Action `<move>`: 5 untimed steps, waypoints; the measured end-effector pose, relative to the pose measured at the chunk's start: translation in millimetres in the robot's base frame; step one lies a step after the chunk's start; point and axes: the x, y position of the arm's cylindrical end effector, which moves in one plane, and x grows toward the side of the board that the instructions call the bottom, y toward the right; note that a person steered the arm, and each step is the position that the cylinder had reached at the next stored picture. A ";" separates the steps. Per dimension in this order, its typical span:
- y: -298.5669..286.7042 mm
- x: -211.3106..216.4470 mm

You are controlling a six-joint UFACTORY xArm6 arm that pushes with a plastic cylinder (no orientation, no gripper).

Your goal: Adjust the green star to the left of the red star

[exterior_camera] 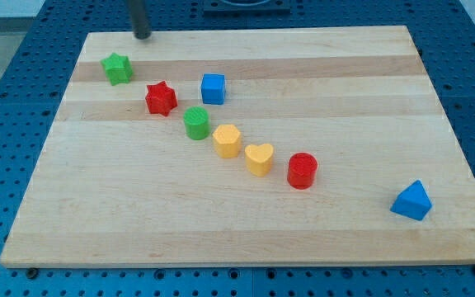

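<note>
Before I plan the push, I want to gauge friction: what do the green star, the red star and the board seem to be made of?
Green star and red star: probably moulded or printed plastic, with uniform saturated colour and a matte-to-satin look. Board: light wood, with visible grain and joined planks, smooth and faintly sheened.

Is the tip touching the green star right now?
Apart. The camera view shows bare wood between my tip and the green star; the tip sits above and slightly right of it, near the board's top edge.

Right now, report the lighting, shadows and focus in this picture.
Camera view: even, soft light; board shows no harsh glare; blocks cast faint short shadows, as under the red star; green star sharp; my tip slightly soft, above and right of it.
</note>
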 end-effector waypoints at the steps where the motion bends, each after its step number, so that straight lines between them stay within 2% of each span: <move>1: -21.7 0.2; 2: -21.6 27.0; 3: -21.6 81.5; 5: -23.1 219.5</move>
